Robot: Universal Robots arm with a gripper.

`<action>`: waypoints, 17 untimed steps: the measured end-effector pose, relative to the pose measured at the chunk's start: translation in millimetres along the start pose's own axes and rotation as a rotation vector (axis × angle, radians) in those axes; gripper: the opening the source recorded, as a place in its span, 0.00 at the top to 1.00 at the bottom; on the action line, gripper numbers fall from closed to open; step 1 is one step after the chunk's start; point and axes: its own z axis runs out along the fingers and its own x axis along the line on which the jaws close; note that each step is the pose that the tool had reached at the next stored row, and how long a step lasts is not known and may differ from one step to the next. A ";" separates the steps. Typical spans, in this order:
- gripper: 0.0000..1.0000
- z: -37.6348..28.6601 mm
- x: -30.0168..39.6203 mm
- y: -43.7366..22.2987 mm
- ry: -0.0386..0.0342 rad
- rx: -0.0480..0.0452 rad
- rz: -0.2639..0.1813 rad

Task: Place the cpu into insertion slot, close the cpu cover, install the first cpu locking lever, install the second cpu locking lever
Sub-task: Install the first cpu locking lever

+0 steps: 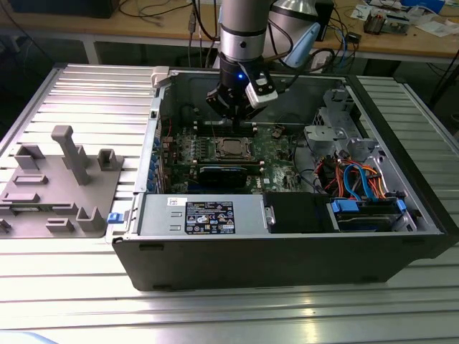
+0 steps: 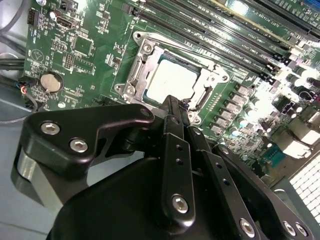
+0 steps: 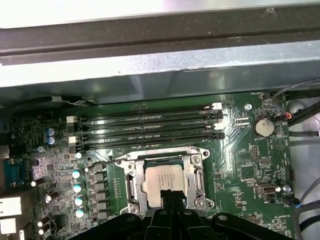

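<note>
Here one square, dull-silver cpu (image 1: 231, 148) lies framed by one shiny metal cpu cover (image 3: 131, 174), mid-frame in the exterior view; the black gripper (image 3: 170, 194) is pinched closed, empty.

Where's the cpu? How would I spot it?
Look inside the open black computer case at the green board on its floor. Near the board's middle sits a silvery metal frame, and the cpu is the flat, pale grey square inside it, unlike the long black slots beside it.
</note>
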 end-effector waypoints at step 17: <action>0.89 -0.5 22.1 -1.6 0.0005 -0.0028 -0.094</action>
